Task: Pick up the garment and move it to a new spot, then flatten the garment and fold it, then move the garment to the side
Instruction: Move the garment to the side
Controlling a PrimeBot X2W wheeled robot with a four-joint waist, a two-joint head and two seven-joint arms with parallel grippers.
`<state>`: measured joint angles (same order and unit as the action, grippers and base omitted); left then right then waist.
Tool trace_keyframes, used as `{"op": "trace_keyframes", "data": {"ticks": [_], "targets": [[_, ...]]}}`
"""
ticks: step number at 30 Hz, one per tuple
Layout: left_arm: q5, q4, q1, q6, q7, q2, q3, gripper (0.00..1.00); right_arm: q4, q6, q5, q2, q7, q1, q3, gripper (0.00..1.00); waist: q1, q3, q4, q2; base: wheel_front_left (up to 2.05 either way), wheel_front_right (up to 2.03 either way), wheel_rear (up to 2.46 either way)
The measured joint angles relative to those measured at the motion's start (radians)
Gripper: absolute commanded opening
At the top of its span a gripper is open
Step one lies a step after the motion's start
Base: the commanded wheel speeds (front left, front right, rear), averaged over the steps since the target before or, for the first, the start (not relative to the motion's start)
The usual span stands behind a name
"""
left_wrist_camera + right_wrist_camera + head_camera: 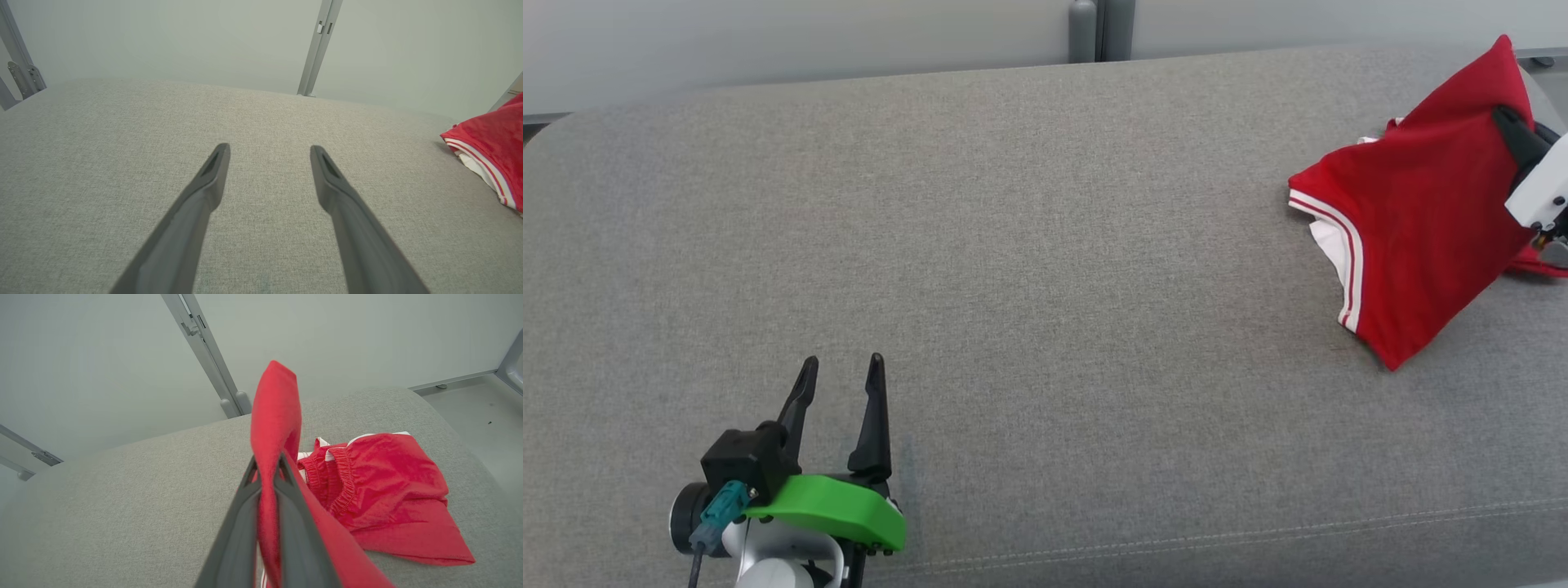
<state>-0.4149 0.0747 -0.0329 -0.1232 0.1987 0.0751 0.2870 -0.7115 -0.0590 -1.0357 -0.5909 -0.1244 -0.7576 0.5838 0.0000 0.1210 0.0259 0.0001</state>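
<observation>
Garment (1413, 237), red with white stripes, at the right end of the grey cushion (1029, 245), one corner pinched up.
Right gripper (267, 463): fingers closed tight on a fold of the red cloth, which stands in a peak above the tips. The rest, elastic waistband showing, lies crumpled on the cushion just beyond. Left gripper (843, 363): near left, well apart from the garment, fingers spread wide with nothing between them, over bare grey fabric.
</observation>
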Motion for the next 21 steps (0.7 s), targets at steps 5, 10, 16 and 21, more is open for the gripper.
{"op": "trace_keyframes", "data": {"ticks": [5, 10, 16, 21], "targets": [[0.007, -0.004, -0.002, 0.001, -0.01, 0.001, 0.009, 1.0, 0.001, 0.018, 0.009, 0.001, -0.018, -0.067, 0.004, 0.0, 0.0, 0.017, 0.011, 0.0, 0.0, 0.0, 0.0], [0.014, -0.016, -0.004, 0.001, -0.015, 0.003, 0.011, 1.0, 0.001, 0.036, 0.011, -0.001, -0.027, -0.14, -0.013, 0.0, 0.0, 0.038, 0.024, 0.0, 0.0, 0.0, 0.0], [0.016, -0.026, -0.009, 0.001, -0.022, 0.007, 0.01, 1.0, -0.028, 0.071, 0.009, -0.009, -0.045, -0.179, -0.035, 0.0, 0.0, 0.071, 0.038, 0.0, 0.0, 0.0, 0.0], [0.023, -0.037, -0.027, 0.001, -0.022, 0.014, 0.003, 1.0, -0.067, 0.096, 0.003, -0.021, -0.045, -0.182, -0.057, 0.0, 0.0, 0.106, 0.042, 0.0, 0.0, 0.0, 0.0]]}}
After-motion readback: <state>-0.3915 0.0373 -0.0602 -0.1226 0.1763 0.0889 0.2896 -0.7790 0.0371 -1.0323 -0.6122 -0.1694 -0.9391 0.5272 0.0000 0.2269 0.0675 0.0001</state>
